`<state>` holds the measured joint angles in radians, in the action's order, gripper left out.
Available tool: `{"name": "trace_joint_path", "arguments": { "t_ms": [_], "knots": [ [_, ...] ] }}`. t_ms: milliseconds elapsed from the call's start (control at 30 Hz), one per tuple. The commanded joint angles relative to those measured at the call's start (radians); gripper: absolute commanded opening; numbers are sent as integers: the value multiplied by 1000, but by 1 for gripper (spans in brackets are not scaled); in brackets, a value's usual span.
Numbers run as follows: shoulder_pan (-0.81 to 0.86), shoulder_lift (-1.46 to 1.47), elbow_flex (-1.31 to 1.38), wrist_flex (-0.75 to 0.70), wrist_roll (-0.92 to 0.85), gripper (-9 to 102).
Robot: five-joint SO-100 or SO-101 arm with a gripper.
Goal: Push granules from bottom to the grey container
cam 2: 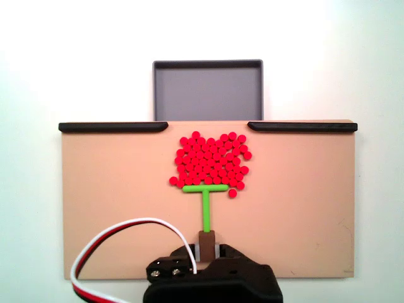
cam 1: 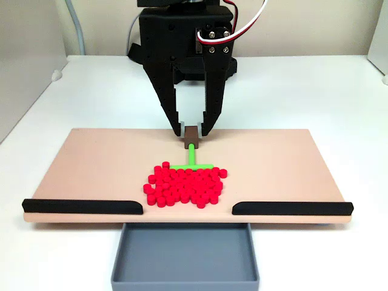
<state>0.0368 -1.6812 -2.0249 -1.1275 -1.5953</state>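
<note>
Holding the brown grip block of the green T-shaped pusher, my hand is clamped on it from both sides, fingers pressed against the block at the board's near edge (near to me, that is, the arm's side).

Just ahead of the crossbar lie the granules, a loose red cluster in the middle of the tan board, touching the bar along its front. One pellet sits beside the bar's right end in a fixed view, already slipping round it. That is my first worry: the cluster is wider than the bar, so a straight push may shed pellets off both ends and leave stragglers behind.

Farther on, two black strips line the far edge with a gap between them. Pellets fanning sideways could jam against these instead of passing through.

Beyond the gap sits the grey container, empty so far as I can judge. Pushing too fast could send granules bouncing over its low walls onto the bench.
</note>
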Motion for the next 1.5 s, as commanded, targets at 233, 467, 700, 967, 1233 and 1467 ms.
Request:
{"name": "trace_joint_path", "arguments": {
  "t_ms": [233,467,700,967,1233,1467],
  "knots": [
    [5,28,34,6,6,0],
    [3,18,38,6,6,0],
    [3,35,63,5,5,0],
    [-8,3,81,-8,12,0],
    [-17,-54,187,-144,31,0],
    [-20,-137,262,-321,41,0]
  ]
}}
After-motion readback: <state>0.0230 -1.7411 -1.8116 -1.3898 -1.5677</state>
